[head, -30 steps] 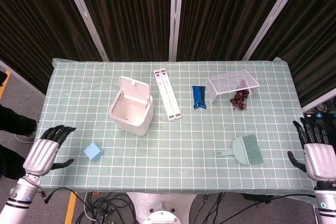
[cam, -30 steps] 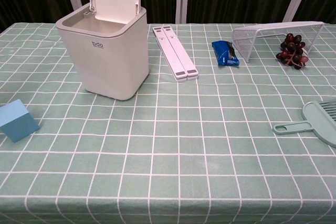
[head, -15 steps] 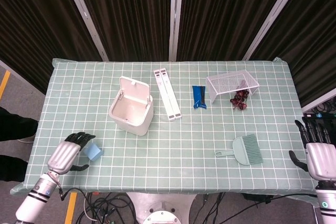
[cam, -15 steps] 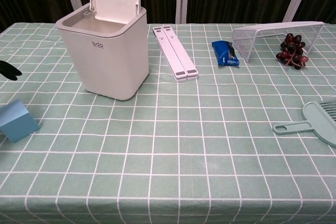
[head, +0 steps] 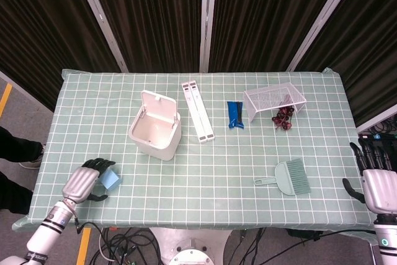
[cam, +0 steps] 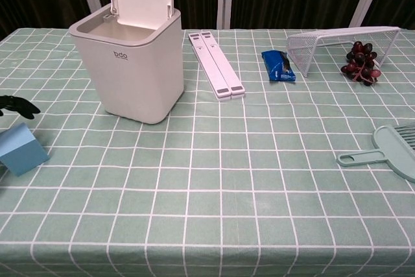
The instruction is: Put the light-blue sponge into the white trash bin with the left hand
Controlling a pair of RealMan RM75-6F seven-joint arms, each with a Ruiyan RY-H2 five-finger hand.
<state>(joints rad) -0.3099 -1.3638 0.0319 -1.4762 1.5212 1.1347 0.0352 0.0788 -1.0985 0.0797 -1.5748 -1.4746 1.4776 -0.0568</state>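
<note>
The light-blue sponge (head: 112, 180) (cam: 21, 149) lies on the checked cloth near the table's front left corner. My left hand (head: 82, 181) is just to its left, with the dark fingertips (cam: 16, 105) curved over its far side and the thumb below it; nothing is gripped. The white trash bin (head: 155, 132) (cam: 130, 63) stands behind and to the right of the sponge with its lid up and nothing visible inside. My right hand (head: 378, 184) hangs off the table's right edge with its fingers spread, holding nothing.
A white folded stand (head: 197, 110) lies right of the bin. Further right are a blue packet (head: 235, 115), a white wire basket (head: 275, 100) on its side and dark grapes (head: 283, 118). A green dustpan brush (head: 290, 177) lies at the front right.
My left hand has moved right from over the table's left end up to the sponge, and its fingers now curl over it. The sponge and the right hand have stayed put.
</note>
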